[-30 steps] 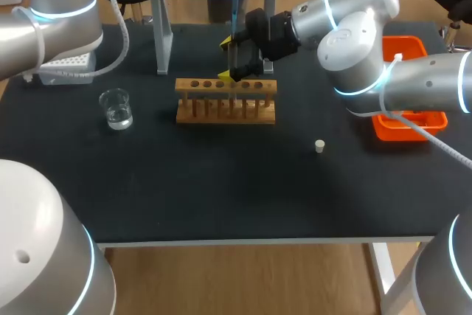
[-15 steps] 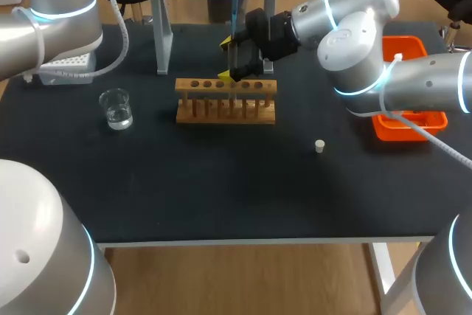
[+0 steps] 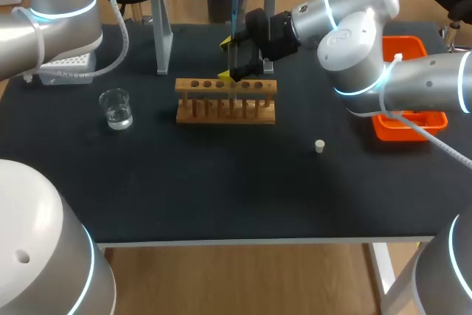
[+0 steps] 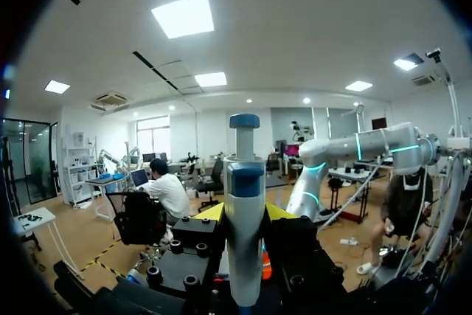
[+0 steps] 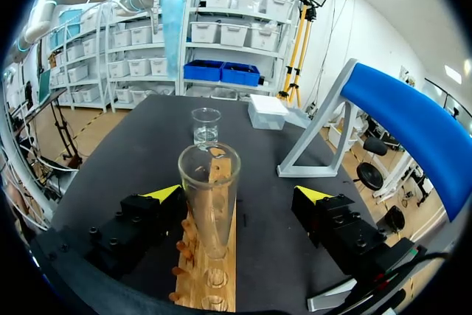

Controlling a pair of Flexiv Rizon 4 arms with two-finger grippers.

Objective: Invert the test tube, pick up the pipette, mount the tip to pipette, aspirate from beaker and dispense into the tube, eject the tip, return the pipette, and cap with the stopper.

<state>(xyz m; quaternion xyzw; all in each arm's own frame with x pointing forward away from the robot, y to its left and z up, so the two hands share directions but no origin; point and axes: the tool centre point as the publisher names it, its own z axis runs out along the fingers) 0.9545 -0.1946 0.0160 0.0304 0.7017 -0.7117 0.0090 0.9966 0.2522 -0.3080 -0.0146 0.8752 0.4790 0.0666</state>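
Test tube: clear glass test tube (image 5: 209,197), mouth up, standing in the wooden rack (image 5: 225,260) on the bench (image 3: 221,189).
Right wrist view alone: right gripper (image 5: 240,194) jaws spread around it, and there's a gap on one side.
Left wrist view alone: left gripper (image 4: 245,213) jaws pinching the pipette (image 4: 244,248), plunger up.
Head view: blue tip (image 3: 234,16) hangs over the tube. The beaker (image 3: 116,108) is left of the rack and the stopper (image 3: 319,146) right of it.

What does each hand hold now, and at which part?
Left hand grips the pipette by its white body. Right hand holds nothing: it stands open around the test tube.
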